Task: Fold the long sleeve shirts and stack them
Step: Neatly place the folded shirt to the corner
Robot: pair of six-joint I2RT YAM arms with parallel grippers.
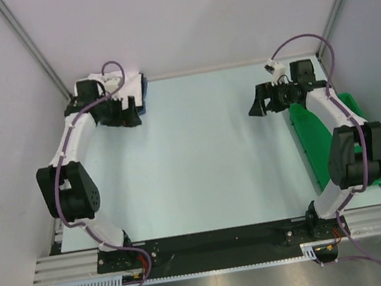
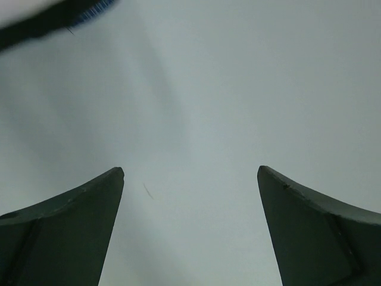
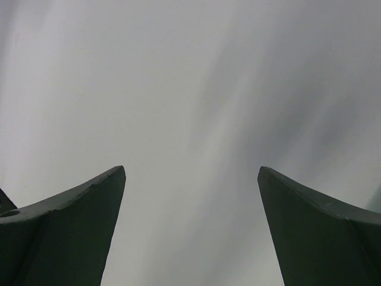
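- Top external view: the left claw hung over the far left corner of the pale table. The pile of soft cloth long sleeve shirts lay just behind and partly under it. Only a white and blue edge of the pile showed past the wrist.
- The shirts looked gathered in one stack, so I judged the task near its end, with getting clear of the pile as the step in hand. To do that well, the left claw needed to rise straight up before swinging toward its base. That way no finger would drag a fold or tip the stack.
- Same view: the right claw hovered well apart from the pile, across the table. The flat green plastic tray lay to its near right side, and the claw touched nothing.
- Left wrist view: the left claw's dark fingers stood wide apart, with nothing between them but bare table. A dark strip of cloth with a blue edge lay beyond and to the left of the fingertips, apart from them.
- Right wrist view: the right claw's fingers also stood wide apart and held nothing. Only a pale, blurred surface lay ahead, and no shirt showed near this claw.
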